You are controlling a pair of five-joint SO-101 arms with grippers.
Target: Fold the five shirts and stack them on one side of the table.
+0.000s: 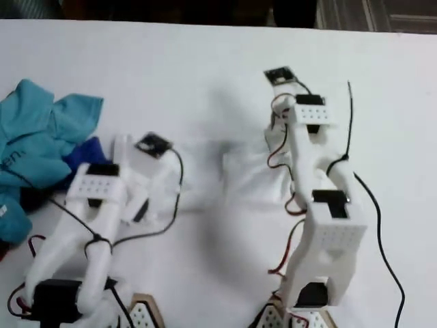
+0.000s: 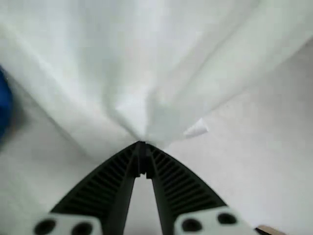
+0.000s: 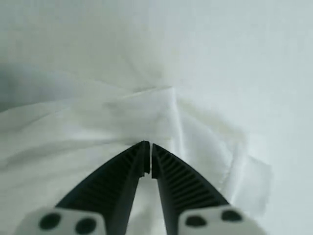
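Observation:
A white shirt [image 1: 240, 175] lies crumpled on the white table [image 1: 205, 55] between my two arms. My left gripper [image 2: 141, 145] is shut on a pinched fold of this shirt [image 2: 146, 73], and the cloth fans out taut from its tips. My right gripper [image 3: 148, 146] is shut on another fold of the same shirt [image 3: 122, 112], near a creased corner. In the high view the left gripper [image 1: 131, 158] is at the shirt's left side and the right gripper [image 1: 281, 116] at its far right side.
A heap of teal shirts [image 1: 41, 137] with a dark blue one [image 1: 85, 154] lies at the table's left edge, close to my left arm. A strip of that blue cloth [image 2: 4, 105] shows in the left wrist view. Black and red cables hang off both arms.

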